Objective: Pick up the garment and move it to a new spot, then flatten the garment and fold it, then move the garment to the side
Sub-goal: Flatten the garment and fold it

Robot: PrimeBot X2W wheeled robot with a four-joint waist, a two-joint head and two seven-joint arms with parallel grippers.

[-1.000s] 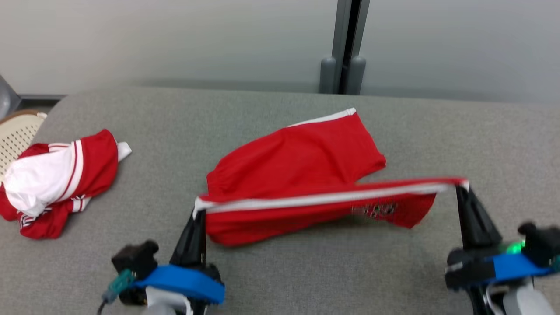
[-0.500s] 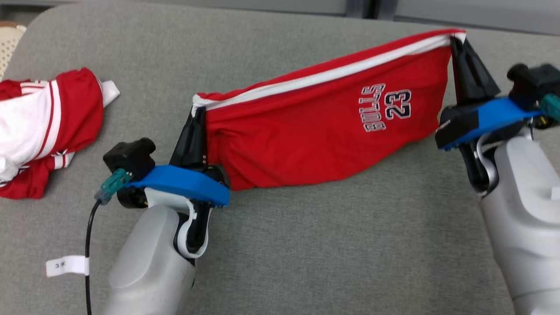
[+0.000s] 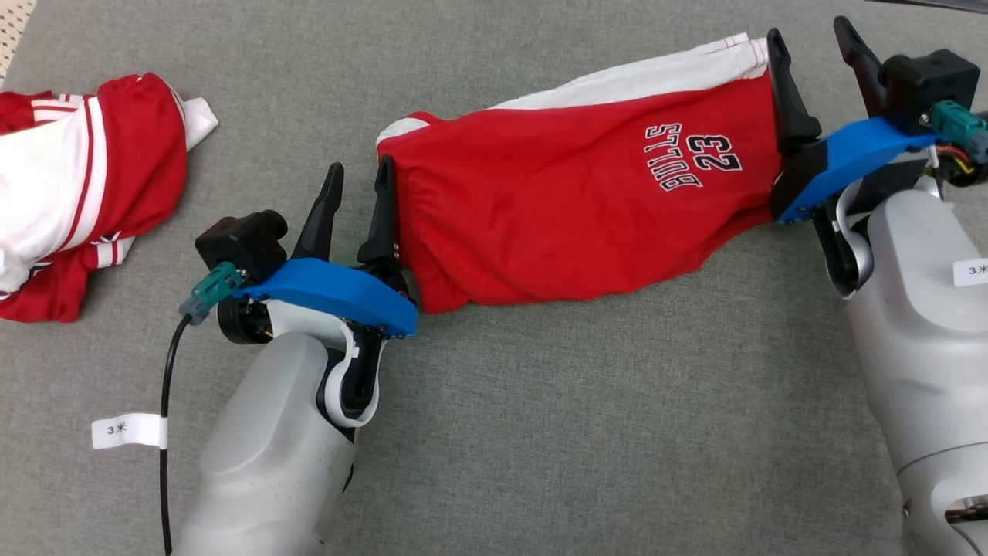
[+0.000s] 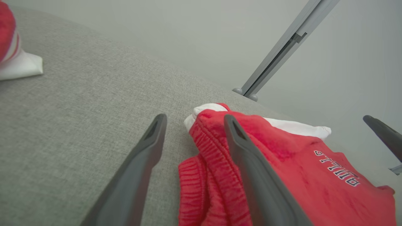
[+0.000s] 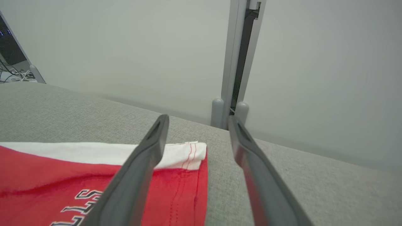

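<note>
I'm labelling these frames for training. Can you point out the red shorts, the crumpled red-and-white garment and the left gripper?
red shorts (image 3: 556, 208), head view, plain red fabric left of the print.
crumpled red-and-white garment (image 3: 154, 154), head view, its red panel.
left gripper (image 3: 360, 166), head view, midway between its open fingertips.

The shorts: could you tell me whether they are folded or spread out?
Folded: the shorts lie doubled, one leg outline showing, waistband layered beside the open left tool.
</note>
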